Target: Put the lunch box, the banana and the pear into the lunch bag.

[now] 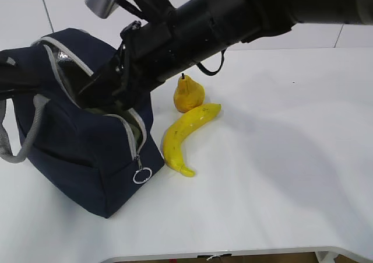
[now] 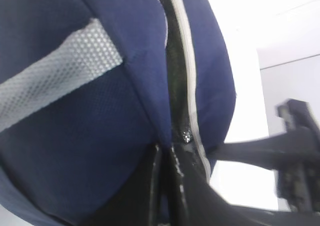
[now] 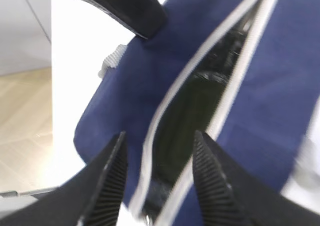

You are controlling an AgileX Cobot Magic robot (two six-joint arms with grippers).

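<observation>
From the outside camera, the lunch bag (image 1: 87, 152) stands on the white table (image 1: 280, 175), its zipper open and the ring pull (image 1: 141, 175) hanging at the near end. The right arm (image 1: 221, 18) reaches over from the far side and ends above the bag's mouth; its gripper is hidden among dark parts there. The pear (image 1: 188, 94) sits upright just beside the bag, and the banana (image 1: 186, 136) lies just in front of the pear, touching it, curving toward the bag's near corner. A grey handle (image 1: 23, 129) loops off the bag's left side. The lunch box cannot be made out.

The left wrist camera sits very close to the bag (image 2: 75, 136): navy cloth, a grey strap (image 2: 55, 70) and the pale zipper edge (image 2: 187, 60). The left gripper (image 2: 165, 153) is pressed together, pinching the cloth of the bag beside the zipper.

The right wrist camera looks down into the bag's opening (image 3: 200, 100) (dark inside, contents unclear). The right gripper (image 3: 157, 166) hangs over the bag with its ribbed fingers (image 3: 112, 176) spread apart, holding nothing.
</observation>
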